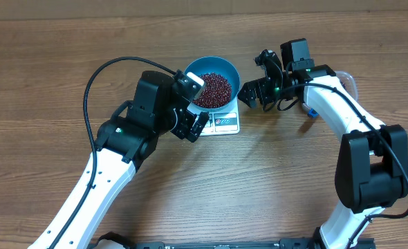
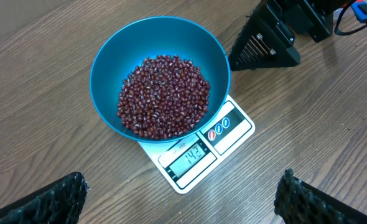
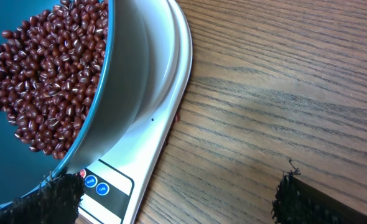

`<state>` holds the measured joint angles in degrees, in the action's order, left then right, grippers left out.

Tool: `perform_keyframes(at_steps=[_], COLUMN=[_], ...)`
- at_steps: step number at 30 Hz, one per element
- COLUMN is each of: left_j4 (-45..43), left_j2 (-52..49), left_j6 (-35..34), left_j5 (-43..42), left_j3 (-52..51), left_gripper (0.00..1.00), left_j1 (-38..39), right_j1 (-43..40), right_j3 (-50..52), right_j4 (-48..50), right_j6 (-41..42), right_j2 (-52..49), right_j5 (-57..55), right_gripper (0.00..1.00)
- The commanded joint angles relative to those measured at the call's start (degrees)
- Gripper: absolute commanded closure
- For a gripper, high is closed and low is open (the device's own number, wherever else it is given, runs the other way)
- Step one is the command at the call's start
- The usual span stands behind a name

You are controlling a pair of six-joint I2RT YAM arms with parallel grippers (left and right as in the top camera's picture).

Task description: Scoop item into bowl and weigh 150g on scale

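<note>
One scale (image 1: 226,123) turns its display toward the robot (image 1: 100,176).

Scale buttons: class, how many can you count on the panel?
3: the red button sits next to the display, the two blue buttons beside it, nearer the scale's corner. The bowl could hide more.

scale (image 1: 226,123) was mostly hidden under bowl (image 1: 214,66) overhead, display too small to read; right wrist view cut both off at edges

White tubular left arm (image 1: 97,181) and right arm (image 1: 339,104), black boxy joints (image 1: 370,166); thin black cable (image 1: 87,93) on the left; black finger pads (image 2: 53,200) seemingly knobbly.
</note>
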<state>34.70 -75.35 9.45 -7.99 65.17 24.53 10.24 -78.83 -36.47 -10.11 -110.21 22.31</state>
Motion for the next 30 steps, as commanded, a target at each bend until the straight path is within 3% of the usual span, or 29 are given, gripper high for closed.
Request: perform_keyframes(at_steps=[1, 9, 26, 30], left_j4=[0.0, 0.0, 0.0, 0.0], left_j2=[1.1, 1.1, 1.1, 1.1], left_j6=[1.1, 1.1, 1.1, 1.1], left_j5=[-0.8, -0.8, -0.8, -0.8], left_j3=[0.0, 0.0, 0.0, 0.0], left_gripper=[0.01, 0.00, 0.00, 0.00], left_j1=[-0.2, -0.1, -0.1, -0.1], right_j1=[0.4, -0.4, -2.6, -2.6], right_j3=[0.1, -0.6, -13.5, -16.0], right_j4=[0.5, -3.2, -29.0, -33.0], right_j6=[0.7, 0.9, 0.9, 4.4], right_j2=[-0.2, -0.2, 5.4, 6.8], right_j5=[0.3, -0.8, -3.9, -7.7], right_gripper=[0.00, 0.00, 0.00, 0.00])
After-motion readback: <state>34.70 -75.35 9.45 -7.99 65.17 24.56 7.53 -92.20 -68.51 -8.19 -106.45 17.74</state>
